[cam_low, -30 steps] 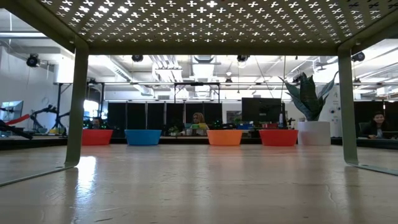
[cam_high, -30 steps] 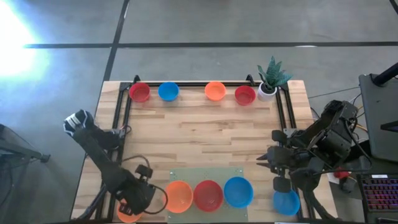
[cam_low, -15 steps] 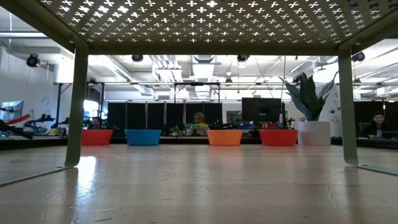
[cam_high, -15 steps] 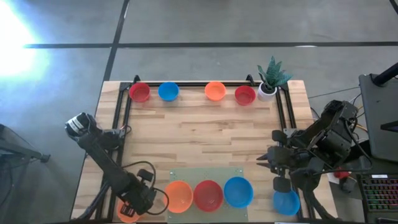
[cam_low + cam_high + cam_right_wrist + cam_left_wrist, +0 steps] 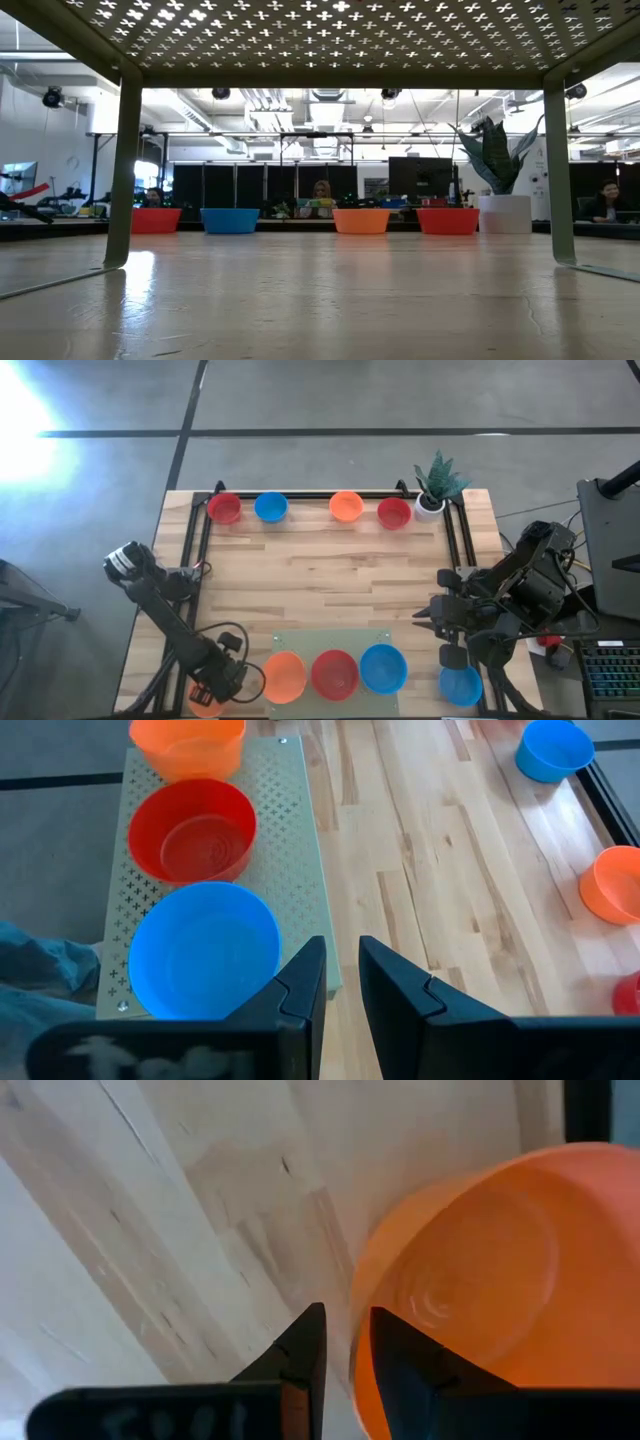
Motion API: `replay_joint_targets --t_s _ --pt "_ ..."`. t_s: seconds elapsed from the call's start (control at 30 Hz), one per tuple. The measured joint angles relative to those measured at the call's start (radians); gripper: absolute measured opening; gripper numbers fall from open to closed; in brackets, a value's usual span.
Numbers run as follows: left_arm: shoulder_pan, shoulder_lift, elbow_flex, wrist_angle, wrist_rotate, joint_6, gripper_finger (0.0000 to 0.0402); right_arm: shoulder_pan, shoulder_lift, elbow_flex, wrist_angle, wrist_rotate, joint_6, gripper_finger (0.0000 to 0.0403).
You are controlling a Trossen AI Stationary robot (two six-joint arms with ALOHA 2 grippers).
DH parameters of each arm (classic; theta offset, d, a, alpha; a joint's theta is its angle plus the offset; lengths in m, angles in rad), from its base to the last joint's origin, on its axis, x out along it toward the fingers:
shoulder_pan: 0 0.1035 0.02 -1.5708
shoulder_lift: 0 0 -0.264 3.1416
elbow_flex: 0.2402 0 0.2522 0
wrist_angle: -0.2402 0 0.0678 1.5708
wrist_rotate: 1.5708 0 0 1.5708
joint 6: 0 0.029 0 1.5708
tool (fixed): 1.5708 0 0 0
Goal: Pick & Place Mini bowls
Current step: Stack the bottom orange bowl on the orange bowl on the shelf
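An orange mini bowl [image 5: 480, 1270] stands on the wood at the table's near left corner [image 5: 203, 706], mostly hidden under my left gripper [image 5: 216, 686]. That gripper [image 5: 346, 1312] points down, open by a narrow gap, astride the bowl's rim: one finger inside, one outside. My right gripper [image 5: 422, 618] hangs high over the table's right side, open by a narrow gap [image 5: 341, 945], with nothing in it. Orange [image 5: 285, 675], red [image 5: 335, 672] and blue [image 5: 383, 667] bowls sit on a perforated plate [image 5: 330, 637]. My left gripper comes from above at the near-left orange bowl's rim [image 5: 356, 1342], one finger [image 5: 400, 1365] inside the bowl and the other [image 5: 300, 1365] outside. A strip of table shows between the outer finger and the wall. Whether either finger touches the bowl I cannot tell.
A blue bowl [image 5: 460, 686] stands off the plate under my right arm. Along the far edge stand red [image 5: 224, 508], blue [image 5: 270, 507], orange [image 5: 346, 506] and red [image 5: 394, 513] bowls and a small white pot with a plant [image 5: 430, 498]. A dark frame rail [image 5: 195, 550] runs along the left.
My left gripper has come down onto the orange bowl at the near left corner, shifting slightly toward the table's near edge. The bowl has stayed where it was.
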Motion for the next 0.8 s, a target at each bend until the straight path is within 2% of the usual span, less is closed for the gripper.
replay_joint_targets --t_s 0.13,0.27,0.8 --pt "0.000 0.000 -0.019 0.017 0.007 -0.004 0.0057 0.000 0.000 0.000 0.000 0.000 0.000 0.0059" --pt "0.000 0.000 -0.024 0.030 0.049 -0.012 0.0010 0.000 0.000 0.000 0.000 0.000 0.000 0.0059" --pt "0.001 0.000 0.076 -0.010 0.049 -0.022 0.0001 0.000 0.000 0.000 0.000 0.000 0.000 0.0059"
